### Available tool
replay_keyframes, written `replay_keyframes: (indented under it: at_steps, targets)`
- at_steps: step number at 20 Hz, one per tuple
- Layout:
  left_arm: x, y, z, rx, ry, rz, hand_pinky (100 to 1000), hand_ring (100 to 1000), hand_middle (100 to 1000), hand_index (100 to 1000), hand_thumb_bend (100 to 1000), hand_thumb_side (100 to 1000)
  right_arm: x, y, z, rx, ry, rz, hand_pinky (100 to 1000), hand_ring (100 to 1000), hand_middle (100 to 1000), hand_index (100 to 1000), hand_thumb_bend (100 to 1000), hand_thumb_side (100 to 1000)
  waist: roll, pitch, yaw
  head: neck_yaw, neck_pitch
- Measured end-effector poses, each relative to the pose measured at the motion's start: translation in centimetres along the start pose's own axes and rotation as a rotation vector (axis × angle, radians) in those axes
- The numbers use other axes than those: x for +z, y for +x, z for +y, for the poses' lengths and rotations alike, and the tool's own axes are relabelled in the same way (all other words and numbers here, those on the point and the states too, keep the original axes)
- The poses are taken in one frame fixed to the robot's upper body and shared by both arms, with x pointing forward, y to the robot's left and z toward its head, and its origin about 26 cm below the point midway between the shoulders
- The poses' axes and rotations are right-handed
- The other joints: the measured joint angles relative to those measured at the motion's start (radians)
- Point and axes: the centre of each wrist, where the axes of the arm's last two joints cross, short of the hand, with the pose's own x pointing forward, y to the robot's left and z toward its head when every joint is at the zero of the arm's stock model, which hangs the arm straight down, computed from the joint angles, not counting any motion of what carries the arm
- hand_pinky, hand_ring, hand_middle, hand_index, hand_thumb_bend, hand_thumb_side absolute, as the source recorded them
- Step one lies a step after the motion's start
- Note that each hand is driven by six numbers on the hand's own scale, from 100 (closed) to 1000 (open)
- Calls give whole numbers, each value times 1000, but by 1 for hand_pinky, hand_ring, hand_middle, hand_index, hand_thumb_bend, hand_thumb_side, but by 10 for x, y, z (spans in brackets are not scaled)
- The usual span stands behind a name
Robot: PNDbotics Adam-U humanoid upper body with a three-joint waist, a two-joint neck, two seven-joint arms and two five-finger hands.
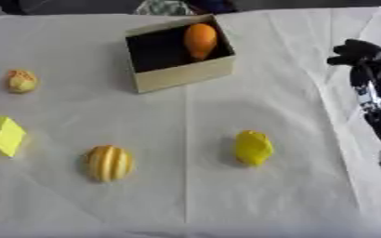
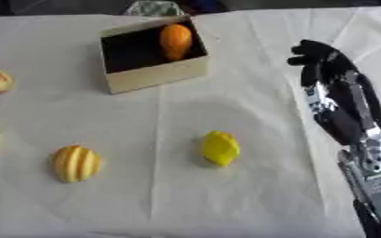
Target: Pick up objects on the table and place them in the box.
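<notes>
Fingers (image 2: pixel 307 52) curled, holding nothing | right hand (image 2: pixel 320 58) right of box (image 2: pixel 149 76); cloth between bare

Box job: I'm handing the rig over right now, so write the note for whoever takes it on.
Right robot hand: raised at the right of the table, fingers curled, holding nothing. Left robot hand: out of view.
Done: one orange object lies inside the box at the table's far middle.
Left on the cloth: yellow object in the near middle, closest to the right hand; ribbed yellow-orange object near left; yellow block at the left edge; small orange-yellow object far left.
Suggested next: probably the near-middle yellow object.
</notes>
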Motion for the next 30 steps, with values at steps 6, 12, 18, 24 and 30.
replay_keyframes:
  at_steps: [6, 12, 18, 24, 30]
  targets:
    - [-23, 1, -3, 20, -64, 2, 946, 941, 823, 917, 634, 100, -2, 1, 1, -5, 4, -2, 966, 753, 755, 854, 100, 669, 1, 1, -8, 8, 0]
    - [-48, -3, -3, -22, -90, 32, 939, 939, 824, 911, 645, 100, -5, 1, 2, -14, 8, 2, 967, 752, 752, 853, 100, 671, 7, 1, -10, 12, 0]
    - [-79, -1, -15, 7, -97, 3, 930, 934, 820, 913, 578, 100, -6, 1, 3, -21, 4, 4, 968, 749, 749, 853, 100, 673, 7, 2, -14, 15, 0]
    - [-95, 5, -11, 16, -63, -37, 862, 873, 744, 849, 535, 100, -5, 1, 6, -34, 7, 12, 969, 747, 748, 853, 100, 676, 7, 2, -17, 17, 0]
    - [-93, 29, 4, -46, 13, -125, 858, 855, 723, 849, 560, 100, -5, 1, 7, -39, 8, 18, 969, 746, 747, 852, 100, 675, 7, 5, -19, 17, 0]
